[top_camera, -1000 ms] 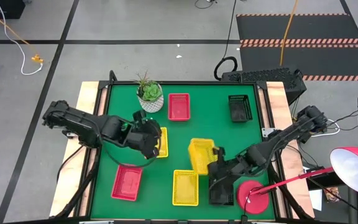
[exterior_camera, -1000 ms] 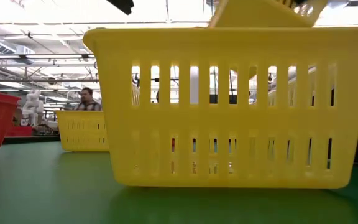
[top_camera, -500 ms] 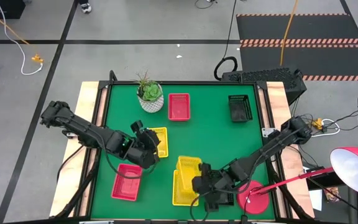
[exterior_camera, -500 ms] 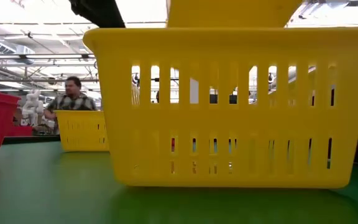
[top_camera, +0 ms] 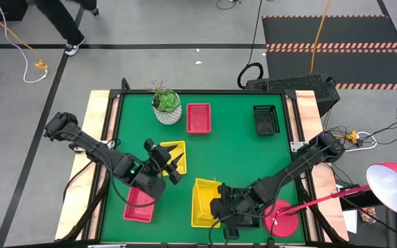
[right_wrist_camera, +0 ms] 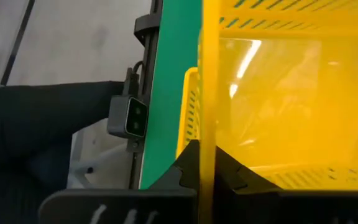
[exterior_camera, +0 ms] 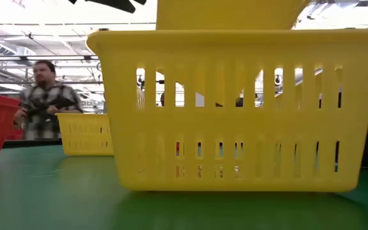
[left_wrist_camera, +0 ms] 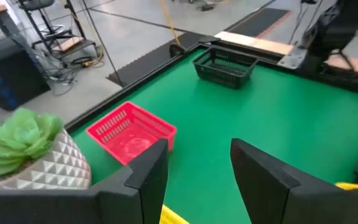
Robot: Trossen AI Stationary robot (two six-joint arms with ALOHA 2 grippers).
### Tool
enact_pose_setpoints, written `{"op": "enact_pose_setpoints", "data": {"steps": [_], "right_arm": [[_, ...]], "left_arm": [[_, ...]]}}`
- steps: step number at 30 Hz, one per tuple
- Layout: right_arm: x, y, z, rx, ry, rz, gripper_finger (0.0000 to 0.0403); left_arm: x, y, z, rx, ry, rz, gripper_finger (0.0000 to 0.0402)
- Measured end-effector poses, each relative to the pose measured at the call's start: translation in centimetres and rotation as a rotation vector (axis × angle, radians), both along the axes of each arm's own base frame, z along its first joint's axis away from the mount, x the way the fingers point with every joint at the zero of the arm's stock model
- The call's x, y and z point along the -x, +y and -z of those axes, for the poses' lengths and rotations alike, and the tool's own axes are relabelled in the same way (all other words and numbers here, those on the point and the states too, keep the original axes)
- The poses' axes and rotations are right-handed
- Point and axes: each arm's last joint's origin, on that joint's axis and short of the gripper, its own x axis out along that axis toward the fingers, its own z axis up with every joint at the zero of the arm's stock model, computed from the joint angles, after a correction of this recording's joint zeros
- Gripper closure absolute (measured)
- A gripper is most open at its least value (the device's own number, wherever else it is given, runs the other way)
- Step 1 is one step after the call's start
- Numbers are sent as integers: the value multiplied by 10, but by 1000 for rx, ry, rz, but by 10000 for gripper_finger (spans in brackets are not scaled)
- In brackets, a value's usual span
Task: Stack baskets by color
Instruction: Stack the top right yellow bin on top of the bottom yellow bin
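Note:
My right gripper (top_camera: 220,204) is shut on a yellow basket (top_camera: 205,196) and holds it right over a second yellow basket (exterior_camera: 235,108) that stands near the table's front edge. The held basket's bottom (exterior_camera: 229,14) shows just above the lower one's rim. My left gripper (top_camera: 172,164) hangs open over the third yellow basket (top_camera: 176,153) at mid-left, with nothing between its fingers (left_wrist_camera: 148,171). One red basket (top_camera: 140,205) lies at the near left. Another red basket (top_camera: 198,117) and a black basket (top_camera: 266,119) stand at the far side. My right gripper pinches one wall of the yellow basket (right_wrist_camera: 208,124), with one finger inside it and one outside. In the high view this is the wall toward the table's near edge. The fingers (right_wrist_camera: 188,168) come from the right, slanting down. The basket sits roughly level, above the lower basket (right_wrist_camera: 190,106).
A white plant pot (top_camera: 166,110) stands at the far left, close to the far red basket. A round red lamp base (top_camera: 280,219) sits at the near right, beside my right arm. In the low view, a person (exterior_camera: 43,102) walks beyond the table.
My right gripper has carried the yellow basket toward the near edge and leftward, then down. The basket has come from a tilt to level over the near yellow basket. My left gripper has sunk and drawn toward the near edge while rolling, its fingers open throughout.

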Motion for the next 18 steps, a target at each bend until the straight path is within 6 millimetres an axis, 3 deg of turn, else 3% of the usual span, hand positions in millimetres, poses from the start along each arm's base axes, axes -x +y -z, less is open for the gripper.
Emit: {"op": "enact_pose_setpoints", "data": {"steps": [8, 18], "right_arm": [[3, 8, 1, -26, -23, 24, 403], [4, 11, 1, -35, -52, 82, 403]], "left_arm": [[7, -15, 1, -6, -40, 12, 225], [3, -20, -3, 8, -91, 27, 224]]}}
